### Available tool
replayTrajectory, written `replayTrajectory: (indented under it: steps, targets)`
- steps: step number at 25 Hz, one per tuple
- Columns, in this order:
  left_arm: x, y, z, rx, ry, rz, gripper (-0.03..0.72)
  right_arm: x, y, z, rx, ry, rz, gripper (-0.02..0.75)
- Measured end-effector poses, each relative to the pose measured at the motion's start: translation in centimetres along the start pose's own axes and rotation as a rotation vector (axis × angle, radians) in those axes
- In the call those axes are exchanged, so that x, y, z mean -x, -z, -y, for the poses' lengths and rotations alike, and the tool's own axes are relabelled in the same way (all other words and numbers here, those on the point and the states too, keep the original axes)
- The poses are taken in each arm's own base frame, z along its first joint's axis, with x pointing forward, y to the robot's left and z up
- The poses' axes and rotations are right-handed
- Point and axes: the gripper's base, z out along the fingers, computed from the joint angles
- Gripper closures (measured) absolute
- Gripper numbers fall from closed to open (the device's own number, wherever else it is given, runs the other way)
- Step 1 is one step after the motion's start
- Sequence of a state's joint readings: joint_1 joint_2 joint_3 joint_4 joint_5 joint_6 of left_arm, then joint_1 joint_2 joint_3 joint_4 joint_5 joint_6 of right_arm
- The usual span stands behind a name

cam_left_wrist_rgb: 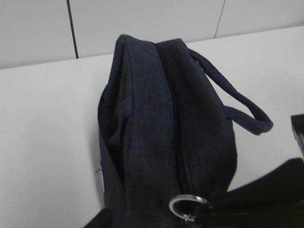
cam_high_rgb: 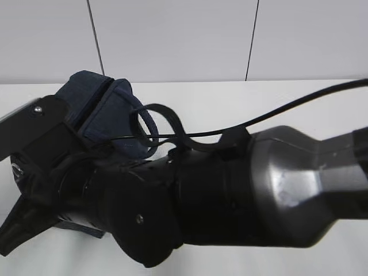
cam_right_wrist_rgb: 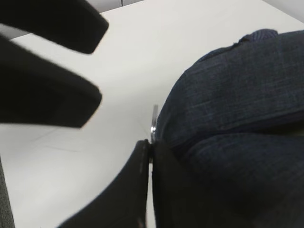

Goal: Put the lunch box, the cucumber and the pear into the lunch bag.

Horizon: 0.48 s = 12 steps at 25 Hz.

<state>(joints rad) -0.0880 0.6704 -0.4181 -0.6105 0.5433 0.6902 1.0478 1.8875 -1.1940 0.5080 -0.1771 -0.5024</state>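
The bag (cam_high_rgb: 106, 112) sits in the upper left of my exterior view, on the white table (cam_high_rgb: 299, 103), and most of it is hidden behind a big black arm (cam_high_rgb: 230, 195) that fills the lower half of the frame. I can see only its navy top and one looped handle (cam_high_rgb: 150, 123) poking out above the arm, and a bit of its bottom below it.

My left wrist view shows the bag from one end, filling the middle of the frame, its top seam running away from me and looking closed along the stretch I can see. A silver ring pull (cam_left_wrist_rgb: 186, 207) shows at the bottom centre. Black shapes crowd the lower right corner there; I cannot tell how the left gripper stands.

In my right wrist view the right gripper (cam_right_wrist_rgb: 150, 164) sits at the bottom centre with its two black fingers pressed together, a sliver of bright metal (cam_right_wrist_rgb: 154, 124) showing just above their tips, against the bag's edge. The bag fills the right side of the frame. Blurred black arm parts cover the upper left.

I see no box, cucumber or pear in any view.
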Motion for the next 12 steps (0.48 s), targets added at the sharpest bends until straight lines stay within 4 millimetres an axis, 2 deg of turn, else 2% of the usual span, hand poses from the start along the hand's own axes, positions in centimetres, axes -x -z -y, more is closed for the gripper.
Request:
replayTrajectory:
  steps: [7, 12]
  targets:
    - [-0.37, -0.54, -0.16, -0.037, 0.104, -0.06, 0.327, 0.21, -0.02, 0.07, -0.001, 0.0, -0.007, 0.738]
    - [-0.32, -0.61, -0.22, -0.065, 0.169, -0.073, 0.327, 0.22, -0.01, 0.91, -0.015, -0.029, -0.016, 0.738]
